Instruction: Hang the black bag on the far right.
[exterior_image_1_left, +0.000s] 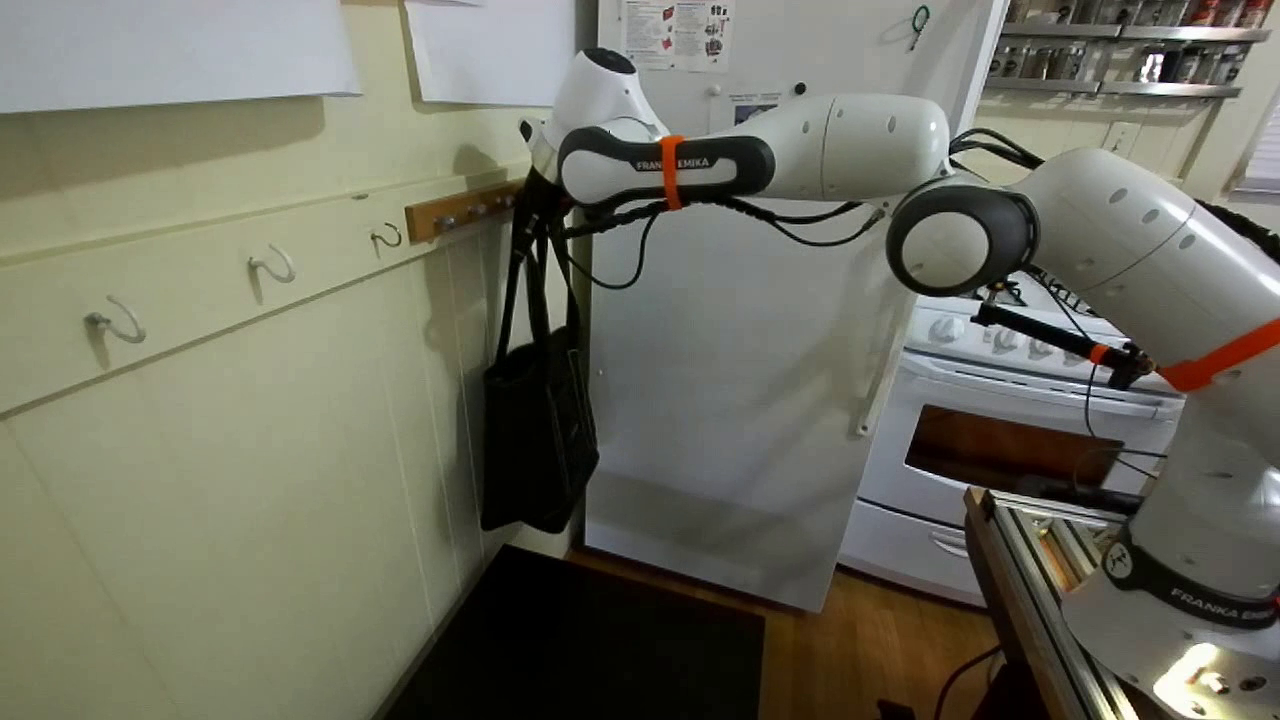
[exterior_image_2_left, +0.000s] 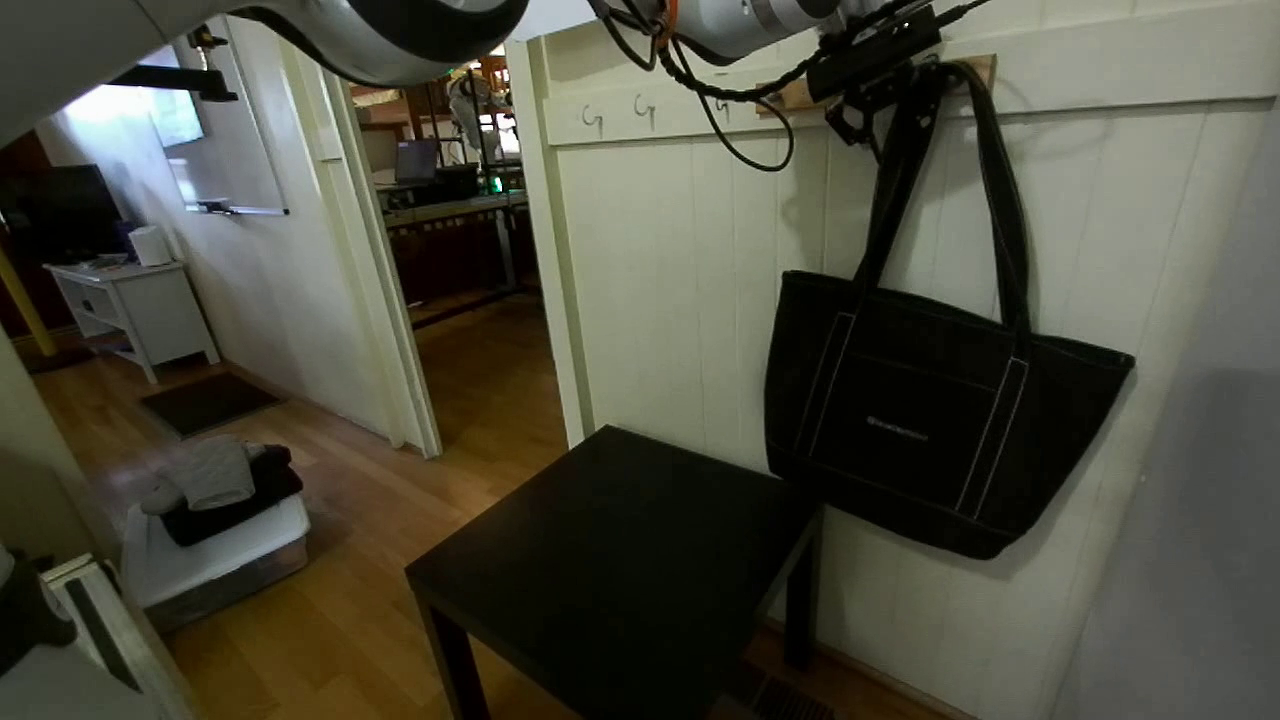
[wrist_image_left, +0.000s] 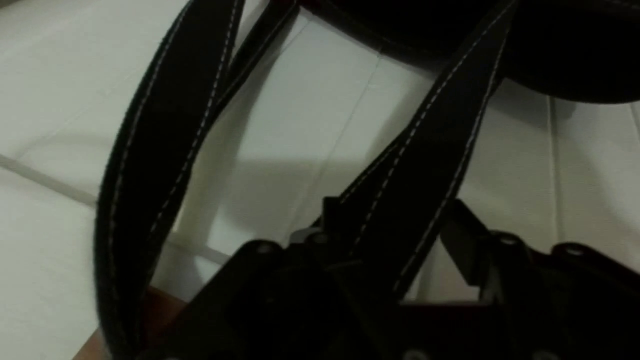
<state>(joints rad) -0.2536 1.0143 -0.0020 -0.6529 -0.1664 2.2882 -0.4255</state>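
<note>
Soft indoor light, dimmest in the wrist view.
In an exterior view the wall (exterior_image_1_left: 250, 450) looks yellowish, its hooks (exterior_image_1_left: 281, 276) casting soft shadows; the fridge (exterior_image_1_left: 700, 400) shows broad faint ones, the robot's base (exterior_image_1_left: 1175, 635) a hard glare. In an exterior view, cool whiteness washes the far wall (exterior_image_2_left: 280, 280) at upper left, and the bag (exterior_image_2_left: 900, 390) is near-black, its lettering (exterior_image_2_left: 897, 428) smeared. In the wrist view the gripper (wrist_image_left: 392, 240) blurs into black; the stitching on the strap (wrist_image_left: 430, 160) is clearer.
</note>
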